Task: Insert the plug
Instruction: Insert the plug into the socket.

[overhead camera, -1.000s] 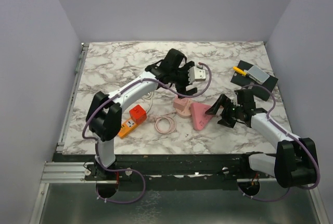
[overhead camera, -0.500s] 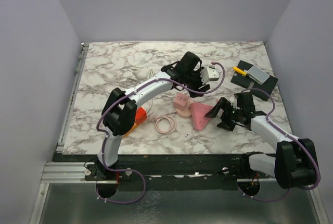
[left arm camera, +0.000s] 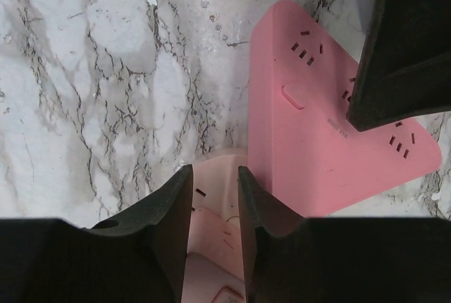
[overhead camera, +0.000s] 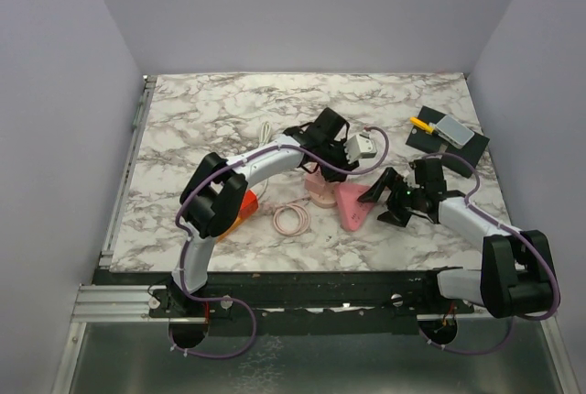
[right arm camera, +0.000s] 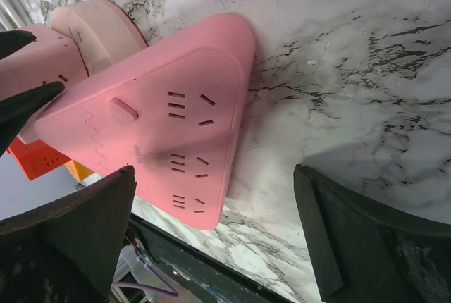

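Setting: Marble-patterned counter boxed in by plain pale lilac walls, with two robot arms bolted at its near edge.
Task thing: a pale pink plug rests at mid-counter, right up against the left edge of a pink triangular power strip. It sits beside the strip, not in any socket.
Power strip: it lies flat with its face up, showing several groups of socket slots and one rounded button.
Left arm: it reaches from the near left corner across to the middle of the counter, and a purple cable loops along it.
Left end effector: it points down over the plug, its two black fingers drawn close together with the plug's pale pink body between them. I cannot tell whether they are pressing on the plug or only flanking it.
Right arm: it stretches in from the near right corner, low over the counter.
Right end effector: it is released, with the fingers spread wide and nothing between them. It hovers just beside the right side of the power strip, and one finger's shadow falls on the marble.
Left of the plug: a coiled pink cable lies near it, with an orange socket block farther left, partly behind the left arm.
Far right: a dark pad carries a grey block and a small yellow piece, well apart from the strip.
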Available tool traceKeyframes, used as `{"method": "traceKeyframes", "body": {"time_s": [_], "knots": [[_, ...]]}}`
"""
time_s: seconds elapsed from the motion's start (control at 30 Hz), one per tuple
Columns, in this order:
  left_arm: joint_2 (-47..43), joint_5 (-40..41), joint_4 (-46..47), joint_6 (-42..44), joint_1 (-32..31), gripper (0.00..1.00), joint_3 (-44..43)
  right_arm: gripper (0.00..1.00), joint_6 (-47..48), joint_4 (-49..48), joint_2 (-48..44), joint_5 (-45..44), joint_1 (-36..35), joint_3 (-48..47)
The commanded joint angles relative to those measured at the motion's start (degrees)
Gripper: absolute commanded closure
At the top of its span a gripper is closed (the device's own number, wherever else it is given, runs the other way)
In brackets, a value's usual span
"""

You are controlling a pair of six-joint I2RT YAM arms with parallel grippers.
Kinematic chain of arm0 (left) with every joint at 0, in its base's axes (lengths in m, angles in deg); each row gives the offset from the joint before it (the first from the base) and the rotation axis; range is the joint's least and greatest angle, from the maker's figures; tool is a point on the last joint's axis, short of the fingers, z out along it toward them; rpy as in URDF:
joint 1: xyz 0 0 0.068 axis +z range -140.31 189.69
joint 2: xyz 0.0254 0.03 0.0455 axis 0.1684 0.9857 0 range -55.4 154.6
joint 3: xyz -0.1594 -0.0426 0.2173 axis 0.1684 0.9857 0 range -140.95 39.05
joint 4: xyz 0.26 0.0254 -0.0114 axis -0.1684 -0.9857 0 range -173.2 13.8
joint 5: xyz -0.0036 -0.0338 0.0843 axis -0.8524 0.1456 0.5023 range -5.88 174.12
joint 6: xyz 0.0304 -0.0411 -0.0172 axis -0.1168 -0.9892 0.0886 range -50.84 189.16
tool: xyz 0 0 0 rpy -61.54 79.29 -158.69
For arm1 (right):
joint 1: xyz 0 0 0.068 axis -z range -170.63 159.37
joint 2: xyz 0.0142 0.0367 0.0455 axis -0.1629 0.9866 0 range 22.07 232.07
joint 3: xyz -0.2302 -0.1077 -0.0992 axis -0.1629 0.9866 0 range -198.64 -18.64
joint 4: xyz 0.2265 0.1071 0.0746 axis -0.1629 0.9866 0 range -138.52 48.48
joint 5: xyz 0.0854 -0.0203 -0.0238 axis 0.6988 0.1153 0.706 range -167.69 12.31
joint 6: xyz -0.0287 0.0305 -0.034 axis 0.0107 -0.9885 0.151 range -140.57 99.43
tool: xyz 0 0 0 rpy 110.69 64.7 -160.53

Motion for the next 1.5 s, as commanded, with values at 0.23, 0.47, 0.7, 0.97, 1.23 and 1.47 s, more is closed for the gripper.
{"method": "traceKeyframes", "body": {"time_s": [0.23, 0.47, 0.7, 0.97, 1.23, 1.47], "knots": [[-1.07, -1.96, 3.77, 1.35, -0.27, 0.72, 2.91, 0.01, -2.58, -4.31, 0.38, 0.29, 0.24, 3.7], [-2.58, -4.02, 3.82, -1.44, 0.01, 0.66, 0.36, 0.0, -5.67, -10.7, -0.09, 1.64, 0.22, 7.91], [-5.69, -6.76, 2.37, -2.92, -0.3, 0.51, -1.84, 0.01, -9.03, -18.22, -0.32, 2.86, 0.22, 12.36], [-6.78, -4.78, 0.04, 2.39, -1.01, 0.53, 3.53, 0.01, -13.09, -27.75, -0.43, 3.61, 0.22, 17.61], [-4.46, 1.33, 0.93, 3.39, -2.12, 0.58, 3.39, 0.01, -14.13, -32.08, -0.94, 4.41, 0.24, 19.41], [-6.52, 6.57, 1.75, 5.52, -2.37, 0.59, 6.69, 0.01, -14.28, -32.64, -2.14, 4.63, 0.24, 20.2]]}}
